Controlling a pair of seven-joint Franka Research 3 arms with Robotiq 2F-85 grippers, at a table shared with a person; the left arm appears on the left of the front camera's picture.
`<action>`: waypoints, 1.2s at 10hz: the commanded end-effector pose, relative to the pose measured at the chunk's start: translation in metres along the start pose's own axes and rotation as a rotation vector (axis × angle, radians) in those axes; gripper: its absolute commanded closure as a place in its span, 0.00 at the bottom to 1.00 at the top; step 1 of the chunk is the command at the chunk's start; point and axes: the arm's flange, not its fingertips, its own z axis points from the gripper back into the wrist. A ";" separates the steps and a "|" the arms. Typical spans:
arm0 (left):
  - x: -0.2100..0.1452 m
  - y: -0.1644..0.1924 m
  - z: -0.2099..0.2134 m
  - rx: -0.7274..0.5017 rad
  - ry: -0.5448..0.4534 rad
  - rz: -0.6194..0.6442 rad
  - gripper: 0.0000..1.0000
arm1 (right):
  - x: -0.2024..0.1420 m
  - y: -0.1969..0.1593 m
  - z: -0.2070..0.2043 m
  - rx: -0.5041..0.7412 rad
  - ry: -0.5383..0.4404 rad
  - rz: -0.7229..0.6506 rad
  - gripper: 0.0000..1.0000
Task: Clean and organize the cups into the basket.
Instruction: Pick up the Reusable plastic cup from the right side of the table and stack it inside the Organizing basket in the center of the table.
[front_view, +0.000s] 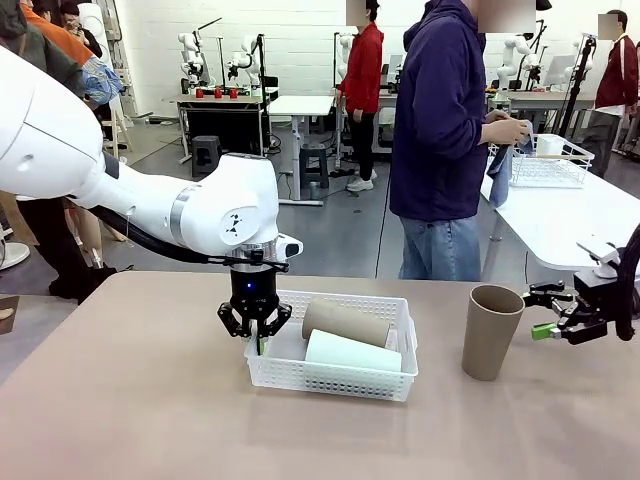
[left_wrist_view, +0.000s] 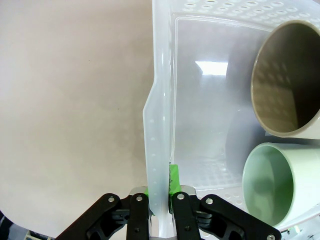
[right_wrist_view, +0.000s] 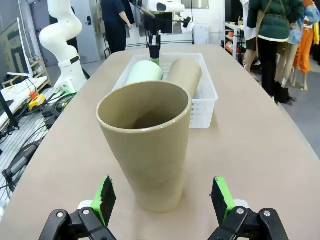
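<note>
Left hand (left_wrist_view: 160, 186) gripping basket (front_view: 340, 297) rim, right hand (front_view: 540, 312) open near cup (front_view: 491, 330)

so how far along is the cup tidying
Done: a pale mint plastic tumbler and a brown-tan tumbler lie in the white mesh basket. In hand: the left gripper clamps the basket's wall; the open right gripper faces a second brown-tan tumbler upright on the table. Left: getting that one in.
</note>
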 end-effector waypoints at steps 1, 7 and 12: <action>0.000 0.001 0.002 -0.001 -0.005 0.000 1.00 | 0.001 -0.003 -0.009 -0.023 -0.001 -0.033 0.00; 0.000 0.001 0.002 -0.001 -0.005 0.000 1.00 | 0.000 0.000 0.000 0.000 0.000 0.000 0.00; 0.000 0.001 0.002 -0.001 -0.005 0.000 1.00 | -0.009 0.007 -0.016 -0.028 0.001 0.032 0.00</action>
